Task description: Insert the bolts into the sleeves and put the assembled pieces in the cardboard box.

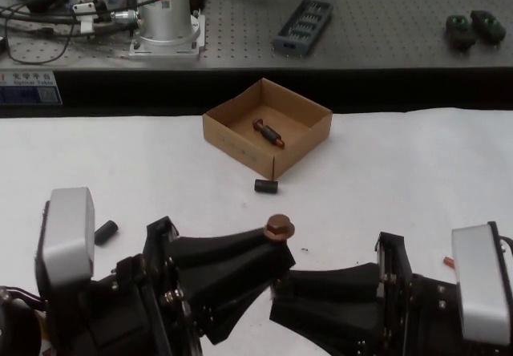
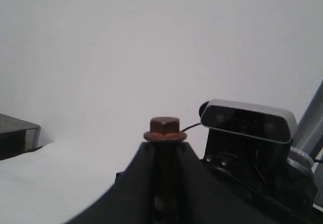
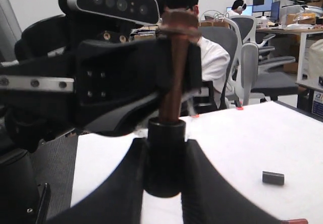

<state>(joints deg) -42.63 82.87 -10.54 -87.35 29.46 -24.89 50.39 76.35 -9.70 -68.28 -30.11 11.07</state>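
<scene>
My left gripper is shut on a copper bolt held upright, its hex head sticking out above the fingertips. My right gripper is shut on a black sleeve directly under it. The bolt's shaft enters the top of the sleeve. Both grippers meet low over the near middle of the white table. The cardboard box stands farther back with one assembled piece lying inside.
A loose black sleeve lies just in front of the box, and a second sleeve lies at the near left. A copper bolt lies by the right arm. Behind the table edge is a perforated bench with gear.
</scene>
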